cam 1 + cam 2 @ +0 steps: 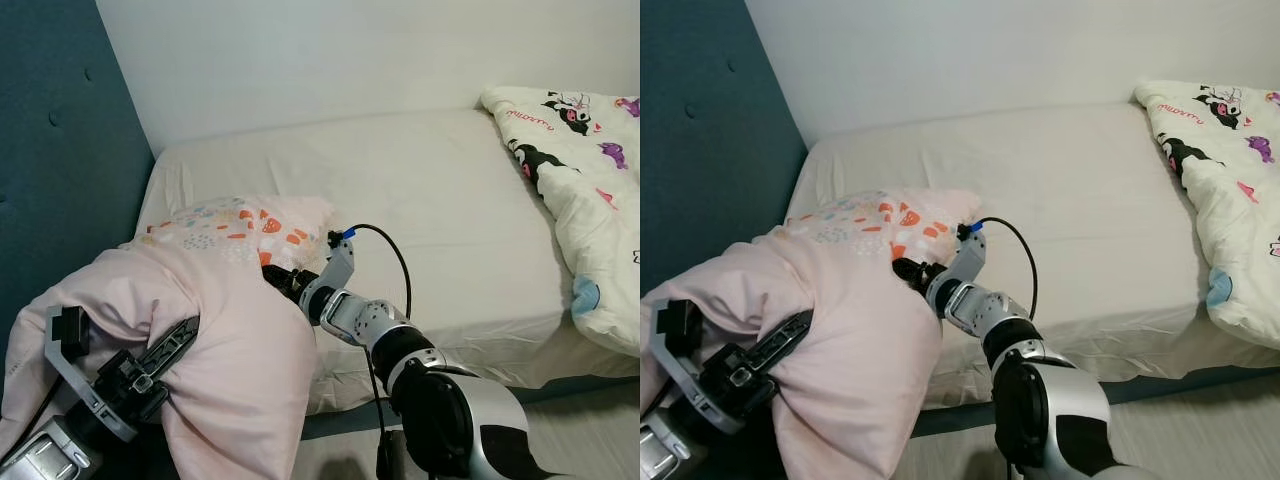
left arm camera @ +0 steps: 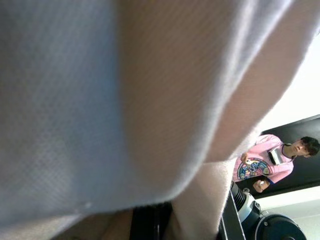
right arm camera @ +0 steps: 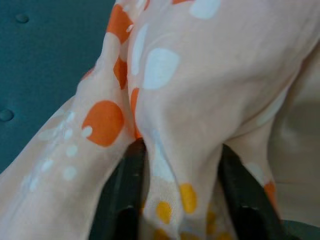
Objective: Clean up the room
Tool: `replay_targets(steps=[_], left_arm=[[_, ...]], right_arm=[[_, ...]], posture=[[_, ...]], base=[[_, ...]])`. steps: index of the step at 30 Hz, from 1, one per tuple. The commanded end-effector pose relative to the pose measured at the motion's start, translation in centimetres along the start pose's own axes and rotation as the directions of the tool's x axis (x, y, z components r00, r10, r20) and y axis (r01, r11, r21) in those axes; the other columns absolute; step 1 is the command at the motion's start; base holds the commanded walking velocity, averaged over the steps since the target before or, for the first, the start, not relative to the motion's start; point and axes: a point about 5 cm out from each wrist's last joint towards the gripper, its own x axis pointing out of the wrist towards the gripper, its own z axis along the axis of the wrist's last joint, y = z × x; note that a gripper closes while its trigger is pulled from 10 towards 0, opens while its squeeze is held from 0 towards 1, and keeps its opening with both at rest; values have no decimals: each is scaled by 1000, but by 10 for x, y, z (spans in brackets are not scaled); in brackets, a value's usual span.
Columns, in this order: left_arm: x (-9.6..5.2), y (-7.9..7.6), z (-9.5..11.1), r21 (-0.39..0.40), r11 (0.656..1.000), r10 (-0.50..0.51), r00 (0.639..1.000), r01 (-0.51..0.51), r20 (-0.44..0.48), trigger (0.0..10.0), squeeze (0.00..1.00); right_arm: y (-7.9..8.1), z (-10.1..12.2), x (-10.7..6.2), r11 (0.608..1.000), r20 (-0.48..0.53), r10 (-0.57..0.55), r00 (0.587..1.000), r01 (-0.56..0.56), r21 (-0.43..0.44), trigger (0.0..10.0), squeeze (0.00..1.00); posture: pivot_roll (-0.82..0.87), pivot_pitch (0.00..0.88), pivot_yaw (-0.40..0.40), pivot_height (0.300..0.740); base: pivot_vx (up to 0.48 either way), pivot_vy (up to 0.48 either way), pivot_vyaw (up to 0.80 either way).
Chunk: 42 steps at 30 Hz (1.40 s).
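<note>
Your right gripper (image 3: 182, 195) is pinched tight on a fold of the pink spotted pillow (image 1: 240, 225), arm reaching up toward 11 o'clock, while your left gripper (image 1: 175, 345) down at 8 o'clock is shoved under the same fabric, fingers pointing to 2 o'clock.

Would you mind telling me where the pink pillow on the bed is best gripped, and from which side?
Grip the pink pillow at its patterned end, where the right gripper already pinches a bunched fold between its fingers. Coming from the bed's open side seems best; the left gripper supports the plain end.
</note>
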Motion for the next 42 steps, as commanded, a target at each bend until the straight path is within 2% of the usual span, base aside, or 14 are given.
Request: replay_targets(steps=[1,10,16,17,22,24,26,27,28,30,35,37,39,42], left_arm=[[6,-10,-8,16,998,-64,995,65,-75,0,0],[10,0,-10,106,994,27,995,-16,-101,0,0],[17,24,-13,341,920,246,963,-196,-110,0,0],[22,34,-14,442,862,313,946,-247,-82,0,0],[26,39,-13,507,819,344,937,-270,-56,0,0],[42,44,-7,648,692,374,926,-318,55,0,0],[42,44,-7,648,692,374,926,-318,55,0,0],[50,47,-3,724,588,397,908,-361,130,0,0],[50,47,-3,724,588,397,908,-361,130,0,0],[59,47,7,776,431,402,868,-461,292,0,0],[61,43,15,780,304,375,822,-547,430,0,0],[57,38,21,767,149,325,764,-624,558,0,0],[57,38,21,767,149,325,764,-624,558,0,0],[54,32,25,720,1,263,695,-694,670,0,0]], right_arm=[[3,-12,4,999,-46,-4,999,2,-32,0,0],[-7,0,-1,972,16,-78,997,80,-220,0,0],[-7,23,-5,935,126,-99,987,136,-329,0,0],[0,39,-7,918,187,-83,979,148,-367,0,0],[6,49,-8,907,226,-67,972,154,-393,0,0],[32,70,-9,858,275,23,961,122,-499,0,0],[32,70,-9,858,275,23,961,122,-499,0,0],[45,75,-7,823,273,75,959,95,-560,0,0],[45,75,-7,823,273,75,959,95,-560,0,0],[69,75,-4,780,245,181,952,13,-626,0,0],[86,69,1,742,199,277,940,-78,-666,0,0],[95,60,4,715,153,343,927,-152,-683,0,0],[95,60,4,715,153,343,927,-152,-683,0,0],[99,53,6,692,120,378,918,-195,-695,0,0]], posture=[[107,185,2,582],[101,187,-1,582],[100,189,-7,582],[94,193,-14,582],[87,194,-21,582],[92,196,-34,582],[92,196,-34,582],[95,198,-38,582],[95,198,-38,582],[96,199,-42,582],[98,201,-44,582],[106,205,-48,582],[106,205,-48,582],[114,203,-51,582]], base=[[0,0,0],[0,0,0],[0,0,0],[0,0,0],[0,0,0],[0,0,0],[0,0,0],[0,0,0],[0,0,0],[0,0,0],[0,0,0],[0,0,0],[0,0,0],[0,0,0]])
